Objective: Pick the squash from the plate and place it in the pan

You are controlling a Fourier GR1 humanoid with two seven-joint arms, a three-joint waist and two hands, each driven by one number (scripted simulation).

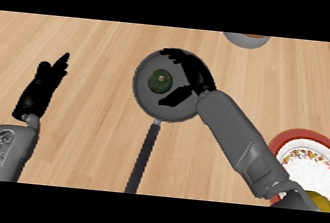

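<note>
The dark green squash (160,80) lies inside the grey pan (145,99) at the middle of the counter. My right hand (195,78) hovers over the pan's right side. Its fingers arch above the squash and its thumb sits below it, both spread wider than the squash and apart from it, so the hand is open. The plate (308,138), red-rimmed with a patterned white centre, sits at the lower right, partly behind my right forearm, with no squash showing on it. My left hand (42,87) rests open at the left, fingers up.
The pan's long dark handle (143,156) runs down toward the front edge. A small bowl (246,39) is cut off by the top edge, right of centre. A yellowish object (323,202) shows on the plate at the lower right corner. Bare wood lies between my left hand and the pan.
</note>
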